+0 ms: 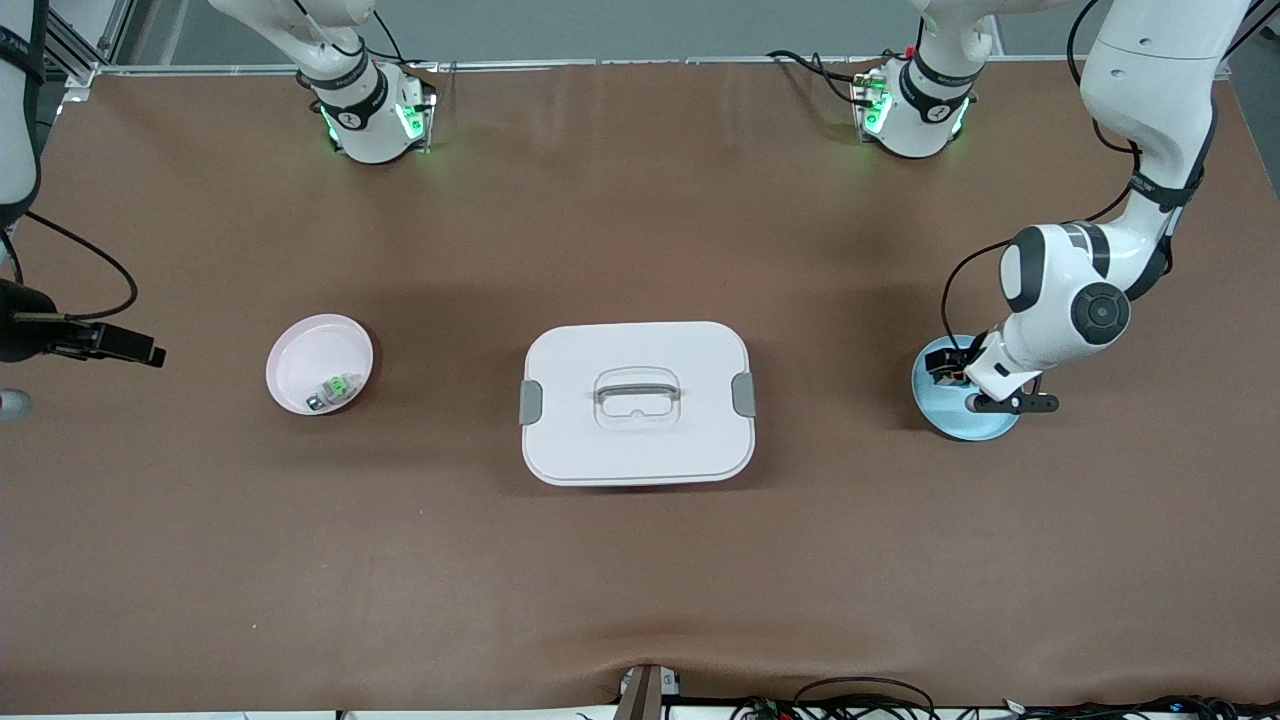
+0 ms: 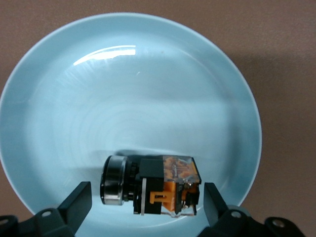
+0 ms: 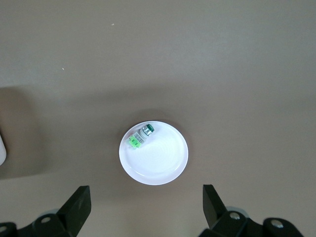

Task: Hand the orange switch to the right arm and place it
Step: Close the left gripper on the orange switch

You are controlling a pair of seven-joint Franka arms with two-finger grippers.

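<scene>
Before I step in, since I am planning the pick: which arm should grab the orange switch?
The left arm. Its open tool hangs low over the blue plate, fingers straddling the orange switch. The right tool waits high above the pink plate.

The white lidded box (image 1: 637,402) sits mid-table, the one tall obstacle between the two plates; open brown table (image 1: 640,580) runs past it at its 12 and 6 o'clock. The left gripper (image 2: 147,202) hangs low over the blue plate (image 1: 940,425), fingers (image 2: 76,200) spread wide, with the orange switch (image 2: 158,185) lying between them with a gap at each side. The right gripper (image 3: 147,202), fingers apart, hovers high over the pink plate (image 1: 300,350), where a green-marked switch (image 1: 333,392) lies at about 5 o'clock; the plate's 12 o'clock half is bare.
</scene>
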